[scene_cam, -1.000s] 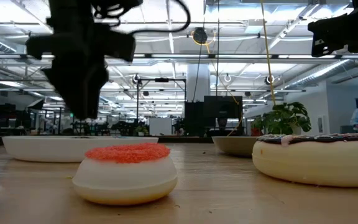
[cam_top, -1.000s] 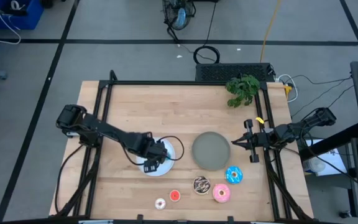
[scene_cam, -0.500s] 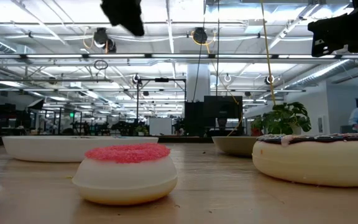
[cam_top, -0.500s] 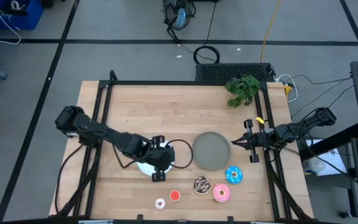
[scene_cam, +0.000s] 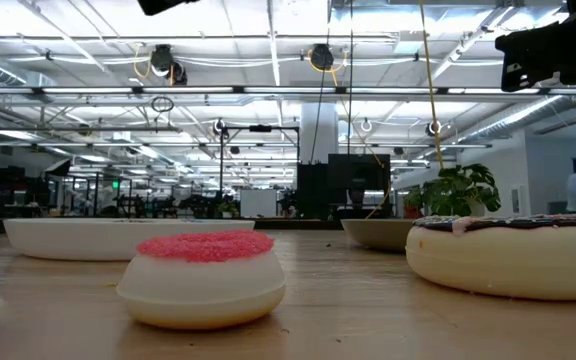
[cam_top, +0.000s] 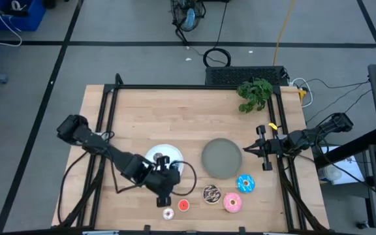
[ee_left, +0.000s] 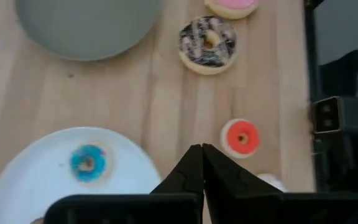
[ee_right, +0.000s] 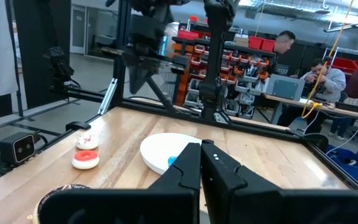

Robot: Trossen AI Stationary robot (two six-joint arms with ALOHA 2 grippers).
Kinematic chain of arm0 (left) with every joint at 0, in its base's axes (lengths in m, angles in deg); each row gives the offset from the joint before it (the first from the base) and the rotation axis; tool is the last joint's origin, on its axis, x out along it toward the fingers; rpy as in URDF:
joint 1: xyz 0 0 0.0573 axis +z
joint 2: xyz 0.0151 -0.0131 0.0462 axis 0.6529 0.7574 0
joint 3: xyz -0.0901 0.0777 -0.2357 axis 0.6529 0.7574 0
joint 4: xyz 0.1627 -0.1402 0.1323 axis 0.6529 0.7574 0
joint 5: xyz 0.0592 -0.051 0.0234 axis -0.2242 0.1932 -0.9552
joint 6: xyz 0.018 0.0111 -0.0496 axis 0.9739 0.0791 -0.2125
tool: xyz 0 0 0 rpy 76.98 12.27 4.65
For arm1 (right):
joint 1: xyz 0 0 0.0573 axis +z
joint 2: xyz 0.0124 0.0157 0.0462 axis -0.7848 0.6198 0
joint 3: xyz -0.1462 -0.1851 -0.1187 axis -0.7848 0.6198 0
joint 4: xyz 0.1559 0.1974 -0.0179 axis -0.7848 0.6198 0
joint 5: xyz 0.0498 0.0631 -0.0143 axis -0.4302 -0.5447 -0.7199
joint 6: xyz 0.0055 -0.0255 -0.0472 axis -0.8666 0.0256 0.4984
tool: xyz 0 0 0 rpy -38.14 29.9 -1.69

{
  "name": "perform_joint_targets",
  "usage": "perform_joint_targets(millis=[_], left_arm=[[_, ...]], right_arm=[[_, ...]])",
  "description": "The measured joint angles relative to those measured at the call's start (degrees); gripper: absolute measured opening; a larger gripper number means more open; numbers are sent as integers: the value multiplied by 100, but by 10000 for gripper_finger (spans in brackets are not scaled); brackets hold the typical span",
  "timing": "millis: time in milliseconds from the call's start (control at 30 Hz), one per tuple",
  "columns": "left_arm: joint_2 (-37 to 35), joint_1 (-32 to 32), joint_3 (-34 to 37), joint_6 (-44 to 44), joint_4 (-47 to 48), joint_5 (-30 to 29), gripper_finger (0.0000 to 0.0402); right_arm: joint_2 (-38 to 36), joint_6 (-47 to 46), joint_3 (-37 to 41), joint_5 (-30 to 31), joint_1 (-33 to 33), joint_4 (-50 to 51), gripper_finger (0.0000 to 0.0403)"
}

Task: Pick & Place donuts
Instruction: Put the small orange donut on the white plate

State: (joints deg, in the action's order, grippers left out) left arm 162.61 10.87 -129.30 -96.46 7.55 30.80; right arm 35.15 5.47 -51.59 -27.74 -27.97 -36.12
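One mini blue donut (ee_left: 87, 163) is lying on the white plate (cam_top: 150, 158). Five donuts are waiting near the table's front edge. The left gripper (cam_top: 164, 199), fingers clenched and empty, is hanging near the white plate's front edge. The right gripper (cam_top: 248, 150), clenched too, is waiting at the right.

Both arms are basically all black: chunky rounded joints linked by slim straight segments, with thin black cables looping loose alongside. The left hand (cam_top: 164, 193) looks like a blocky dark lump from above. The right hand (cam_top: 260, 148) has a little yellow tag nearby. Fingers (ee_left: 188, 177) are matte black wedges tapering to a point.
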Motion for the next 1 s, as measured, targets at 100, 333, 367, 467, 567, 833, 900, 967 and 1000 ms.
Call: perform_joint_targets(millis=[100, 333, 367, 467, 567, 833, 900, 967, 1000], left_arm=[[216, -172, 8, 108, -35, -3, 9], [938, -262, -188, 43, -334, 530, 4], [1065, -260, -317, 28, -200, 564, 6], [1557, -219, -944, 236, 80, 674, 10], [2070, -206, -1672, 820, 434, 685, 8], [2706, -172, -2623, 1912, 546, 534, 50], [2730, -174, -2560, 1993, 571, 407, 81], [2711, -174, -2441, 1976, 563, 295, 117], [2706, -172, -2379, 1901, 550, 241, 134]], right_arm=[[8, 4, -2, 2, 0, -2, 0], [64, 3, -2, 7, -2, 1, 0], [79, 2, -2, 11, -2, -23, 0], [89, -2, -2, 9, -1, -35, 0], [100, -3, -2, 8, -2, -97, 0], [119, -4, -2, 7, -2, -96, 0], [131, 1, -2, 5, -2, -80, 0], [144, 4, -2, 4, -2, -96, 0], [148, 6, -2, 4, -2, -93, 0]])
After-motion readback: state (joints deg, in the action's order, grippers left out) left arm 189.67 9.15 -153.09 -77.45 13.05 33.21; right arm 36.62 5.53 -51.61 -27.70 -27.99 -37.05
